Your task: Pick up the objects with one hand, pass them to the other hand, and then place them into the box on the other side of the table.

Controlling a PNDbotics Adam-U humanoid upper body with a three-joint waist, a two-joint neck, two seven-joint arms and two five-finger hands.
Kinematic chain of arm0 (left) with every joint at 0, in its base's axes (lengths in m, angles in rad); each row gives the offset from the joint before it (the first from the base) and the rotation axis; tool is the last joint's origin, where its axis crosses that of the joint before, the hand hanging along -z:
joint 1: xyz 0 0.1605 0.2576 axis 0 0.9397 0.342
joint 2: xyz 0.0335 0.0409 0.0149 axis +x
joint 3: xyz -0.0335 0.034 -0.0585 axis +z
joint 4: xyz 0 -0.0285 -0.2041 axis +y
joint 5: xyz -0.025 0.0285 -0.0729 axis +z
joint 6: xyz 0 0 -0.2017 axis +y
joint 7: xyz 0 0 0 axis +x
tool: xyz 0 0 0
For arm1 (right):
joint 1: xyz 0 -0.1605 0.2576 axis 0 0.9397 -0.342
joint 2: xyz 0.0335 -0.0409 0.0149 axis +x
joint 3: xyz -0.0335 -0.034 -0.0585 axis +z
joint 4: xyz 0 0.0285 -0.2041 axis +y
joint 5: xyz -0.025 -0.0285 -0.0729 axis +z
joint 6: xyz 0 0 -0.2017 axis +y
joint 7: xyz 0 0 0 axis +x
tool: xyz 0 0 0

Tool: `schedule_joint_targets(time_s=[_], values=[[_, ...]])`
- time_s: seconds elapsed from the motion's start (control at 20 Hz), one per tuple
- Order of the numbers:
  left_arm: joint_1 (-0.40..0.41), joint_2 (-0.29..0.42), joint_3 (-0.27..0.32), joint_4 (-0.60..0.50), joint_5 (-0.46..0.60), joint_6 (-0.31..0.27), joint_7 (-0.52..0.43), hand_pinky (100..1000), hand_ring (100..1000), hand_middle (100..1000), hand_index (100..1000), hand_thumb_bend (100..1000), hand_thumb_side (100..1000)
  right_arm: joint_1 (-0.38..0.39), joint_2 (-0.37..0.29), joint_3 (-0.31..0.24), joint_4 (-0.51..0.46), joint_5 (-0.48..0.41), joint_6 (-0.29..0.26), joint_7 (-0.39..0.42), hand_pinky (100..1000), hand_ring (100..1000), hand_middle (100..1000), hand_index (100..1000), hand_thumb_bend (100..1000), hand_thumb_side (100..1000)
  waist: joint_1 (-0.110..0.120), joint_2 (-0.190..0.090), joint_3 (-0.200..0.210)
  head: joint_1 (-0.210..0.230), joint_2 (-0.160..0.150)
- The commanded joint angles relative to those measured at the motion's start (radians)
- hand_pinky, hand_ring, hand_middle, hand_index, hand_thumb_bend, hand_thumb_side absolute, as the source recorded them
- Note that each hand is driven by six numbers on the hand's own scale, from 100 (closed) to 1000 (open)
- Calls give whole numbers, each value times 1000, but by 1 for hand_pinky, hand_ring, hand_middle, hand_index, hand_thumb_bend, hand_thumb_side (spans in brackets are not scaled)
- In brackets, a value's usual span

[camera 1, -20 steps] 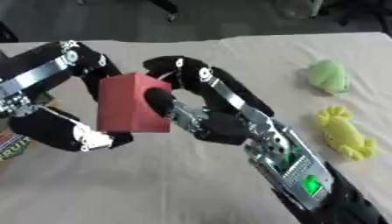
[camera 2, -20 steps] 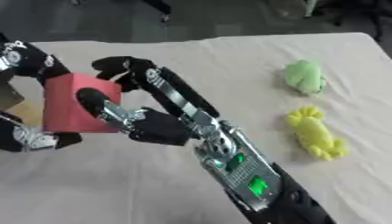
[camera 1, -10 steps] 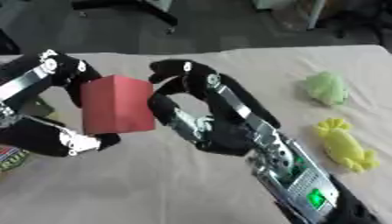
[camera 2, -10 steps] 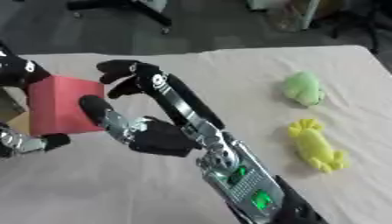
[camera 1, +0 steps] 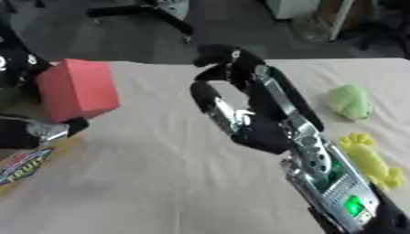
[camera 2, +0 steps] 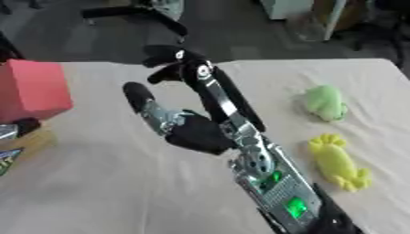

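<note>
A red block (camera 1: 77,89) hangs at the far left, above the table's left edge. My left hand (camera 1: 34,133) is shut on it, with black fingers showing above and below the block. In the middle of the table my right hand (camera 1: 255,131) stands open and holds nothing. Its fingers (camera 1: 221,55) arch towards the block and its thumb (camera 1: 207,99) points up. A clear gap lies between this hand and the block. Only a printed corner of the box (camera 1: 22,165) shows at the lower left, under the block.
A green soft toy (camera 2: 325,103) and a yellow soft toy (camera 2: 338,162) lie on the beige cloth (camera 1: 152,183) at the right, beside my right forearm. Chair legs and a dark floor lie beyond the table's far edge.
My right hand has let go of the red block. The left hand has carried the block to the left, away from it. The view has also shifted.
</note>
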Motion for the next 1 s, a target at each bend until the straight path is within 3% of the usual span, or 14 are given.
schedule_joint_targets(time_s=[0.05,0.3,0.6,0.8,1.0], values=[[2,43,47,25,8,2,35,507,505,307,376,565,173,-7,-30,-28,-22,-1,-6,-26,813,694,722,829,359,572,0,-28,4,40,1],[32,65,103,94,18,9,90,503,503,305,375,570,168,7,-70,-64,-22,12,7,-64,811,696,723,829,354,567,-6,-33,9,63,8],[74,92,172,197,43,20,157,497,502,303,374,576,162,28,-132,-128,-15,53,24,-133,811,697,725,825,351,516,-10,-37,14,131,7],[90,99,198,259,49,22,184,499,503,304,374,574,159,44,-148,-161,-11,71,24,-170,811,697,724,824,355,506,-12,-42,12,187,6],[104,114,211,321,34,36,188,515,513,317,380,563,159,55,-159,-187,-5,80,24,-199,811,697,724,824,357,501,-12,-44,13,205,8]])
